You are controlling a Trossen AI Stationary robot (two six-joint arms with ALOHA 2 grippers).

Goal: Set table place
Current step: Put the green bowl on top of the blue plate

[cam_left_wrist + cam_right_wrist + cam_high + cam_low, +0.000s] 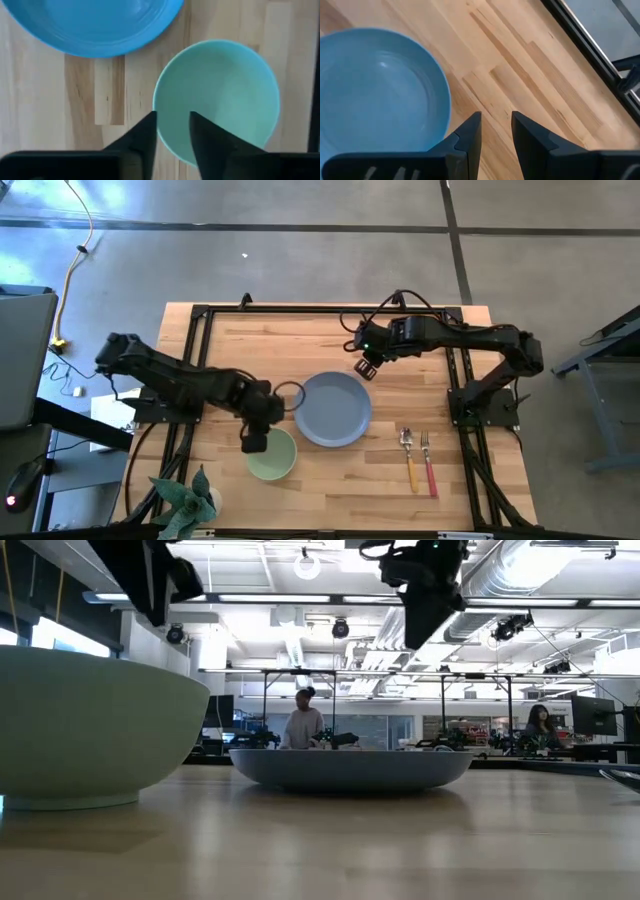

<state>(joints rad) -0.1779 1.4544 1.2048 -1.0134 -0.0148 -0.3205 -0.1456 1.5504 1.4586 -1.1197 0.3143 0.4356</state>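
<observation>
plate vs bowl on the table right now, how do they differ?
The plate is grey-blue, wide and shallow; the bowl is pale green, smaller across and deeper. The plate sits mid-table with nothing over it; the left gripper hovers over the bowl's rim. Both are round, empty, upright on the table.

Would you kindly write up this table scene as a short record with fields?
plate: round, grey-blue, middle of the table
bowl: pale green, beside the plate on its left, upright
spoon: yellow handle, right of the plate
fork: red handle, just right of the spoon
left gripper: above the bowl's rim, fingers apart, holding nothing
right gripper: above the table by the plate's far edge, fingers apart, empty
plant: at the near left corner
</observation>
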